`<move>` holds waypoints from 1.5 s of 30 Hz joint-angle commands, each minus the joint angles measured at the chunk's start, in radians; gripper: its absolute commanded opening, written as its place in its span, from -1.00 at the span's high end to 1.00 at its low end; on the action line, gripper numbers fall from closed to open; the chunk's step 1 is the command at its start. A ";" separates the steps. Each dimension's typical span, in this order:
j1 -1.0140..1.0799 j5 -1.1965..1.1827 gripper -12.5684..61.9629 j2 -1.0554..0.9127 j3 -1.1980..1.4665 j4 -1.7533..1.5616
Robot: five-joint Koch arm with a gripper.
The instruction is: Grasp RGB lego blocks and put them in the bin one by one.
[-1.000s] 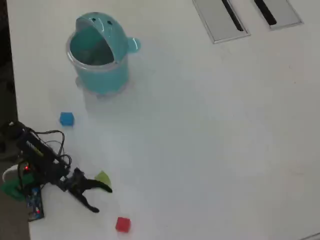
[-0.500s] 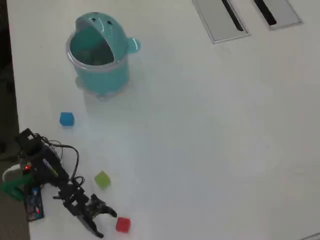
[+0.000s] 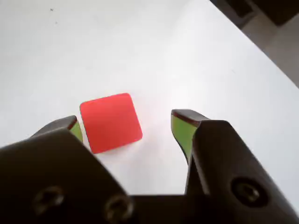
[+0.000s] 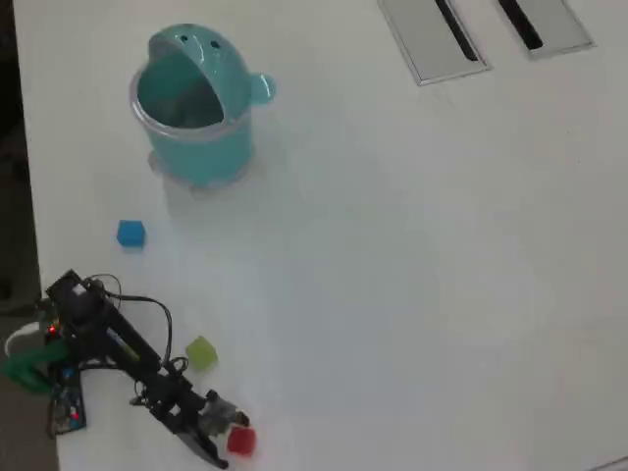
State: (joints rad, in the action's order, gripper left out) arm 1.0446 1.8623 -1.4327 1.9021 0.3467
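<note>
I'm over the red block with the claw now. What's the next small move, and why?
Probably shift slightly toward the left-hand finger in the wrist view, then lower towards the block before closing. The claw is open and the red block lies flat on the table just beyond its fingertips, though nearly in line with the left-hand one, so it is off centre.

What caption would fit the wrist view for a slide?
Open hand above and short of the red block on the white table, block close to one green-padded fingertip.
</note>
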 commanded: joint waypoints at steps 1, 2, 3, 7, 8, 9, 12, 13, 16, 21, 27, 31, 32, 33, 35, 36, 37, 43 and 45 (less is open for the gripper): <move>-0.009 0.011 -0.30 0.031 -0.114 0.003; -0.009 0.011 -0.30 0.051 -0.132 0.003; -0.006 0.011 -0.30 0.071 -0.149 0.008; 0.002 0.011 -0.30 0.107 -0.190 0.063; 0.002 0.011 -0.30 0.107 -0.192 0.075; 0.003 0.011 -0.30 0.104 -0.195 0.087; 0.003 0.011 -0.30 0.078 -0.195 0.127; 0.003 0.011 -0.30 0.067 -0.193 0.147; 0.002 0.011 -0.30 0.026 -0.190 0.187; -0.018 0.011 -0.30 -0.051 -0.179 0.236; -0.046 0.006 -0.30 -0.098 -0.110 0.262; -0.057 -0.008 -0.30 -0.074 -0.077 0.247; -0.057 -0.014 -0.30 -0.063 -0.077 0.232; -0.057 -0.014 -0.30 -0.052 -0.077 0.221; -0.057 -0.017 -0.30 -0.032 -0.081 0.198; -0.057 -0.020 -0.30 -0.023 -0.086 0.199; -0.057 -0.020 -0.30 -0.017 -0.089 0.198; -0.061 -0.035 -0.29 0.028 -0.109 0.161; -0.061 -0.046 -0.29 0.043 -0.117 0.147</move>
State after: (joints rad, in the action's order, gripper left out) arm 0.9940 1.8285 -1.3837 1.8669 0.5492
